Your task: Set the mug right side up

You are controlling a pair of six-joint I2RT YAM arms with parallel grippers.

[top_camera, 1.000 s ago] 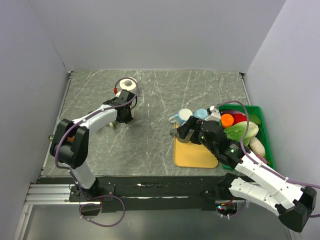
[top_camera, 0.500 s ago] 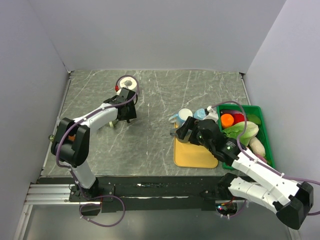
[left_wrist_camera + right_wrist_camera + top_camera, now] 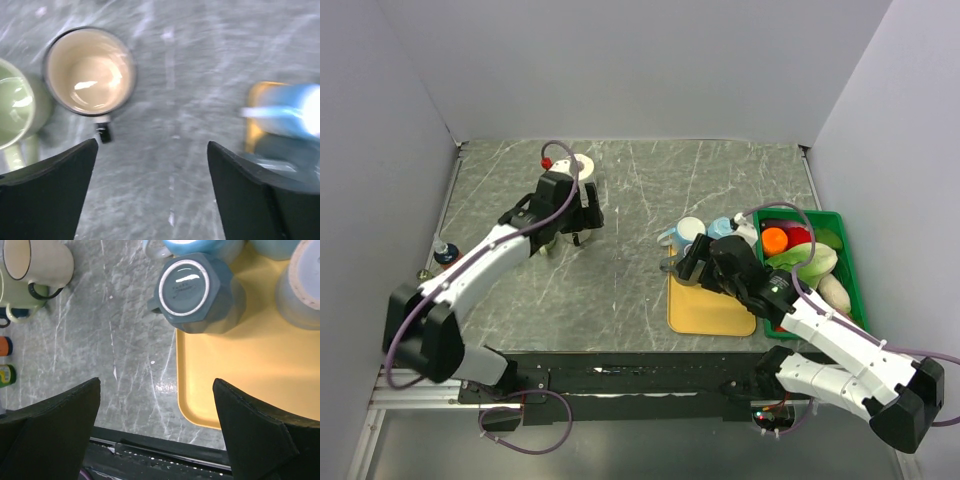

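Right wrist view: the teal mug (image 3: 192,290) stands upside down in the upper centre of the frame, its pale-ringed base facing the camera and its handle pointing left. It sits at the upper left corner of the yellow tray (image 3: 240,385), just beside pale blue cups (image 3: 302,285) at the upper right edge. The right gripper (image 3: 155,440) hangs above the tray's left edge and the grey table (image 3: 100,355), its two dark fingers (image 3: 50,425) spread wide and holding nothing.

Left wrist view: the left gripper (image 3: 152,200) is likewise released, with bare table between its fingers. A cream mug (image 3: 90,70) stands upright at upper left, touching a green mug (image 3: 15,110) at the left edge.

Top view: the left gripper (image 3: 582,225) lies in the upper left part of the table (image 3: 620,280), well apart from the right gripper (image 3: 688,265), which covers most of the teal mug at the tray's upper edge. A green bin (image 3: 850,270) borders the tray on the right.
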